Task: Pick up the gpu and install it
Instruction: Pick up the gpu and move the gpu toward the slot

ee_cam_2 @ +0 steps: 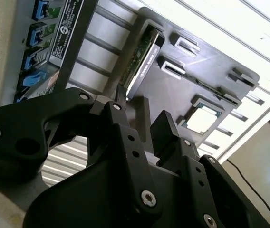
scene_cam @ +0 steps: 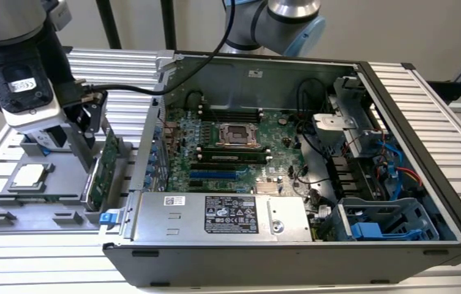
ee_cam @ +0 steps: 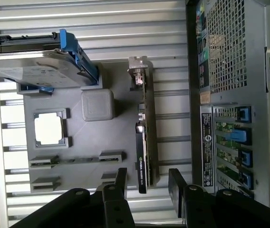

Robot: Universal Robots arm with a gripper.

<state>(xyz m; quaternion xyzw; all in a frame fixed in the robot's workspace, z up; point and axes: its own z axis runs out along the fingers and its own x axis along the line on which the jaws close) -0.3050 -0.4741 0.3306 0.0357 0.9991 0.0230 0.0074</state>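
GPU (ee_cam: pixel 143 142): stands on its long edge in a slot of the gray tray (ee_cam: pixel 106 142), outside the case. Its silver bracket (ee_cam: pixel 137 71) is at the end away from the gripper. In the exterior view its green board (scene_cam: pixel 104 165) faces the case wall, just beside it on the exterior view's left.

Gripper (ee_cam: pixel 148 183): open. The black fingers (ee_cam: pixel 121 179) are spread, one on each side of the GPU's near end. Whether either touches the card cannot be told.

Tray: lies on the slatted table (scene_cam: pixel 426 92). It also holds a square silver CPU (ee_cam: pixel 48 129) in a shallow pocket, well apart from the GPU, and a hard drive (ee_cam: pixel 35 66) in a blue frame near one corner.

Case (scene_cam: pixel 296 263): lies open on the table, touching or just beside the tray. The green motherboard (scene_cam: pixel 239 144) is exposed inside, and the silver power supply (scene_cam: pixel 222 214) sits along the near edge.
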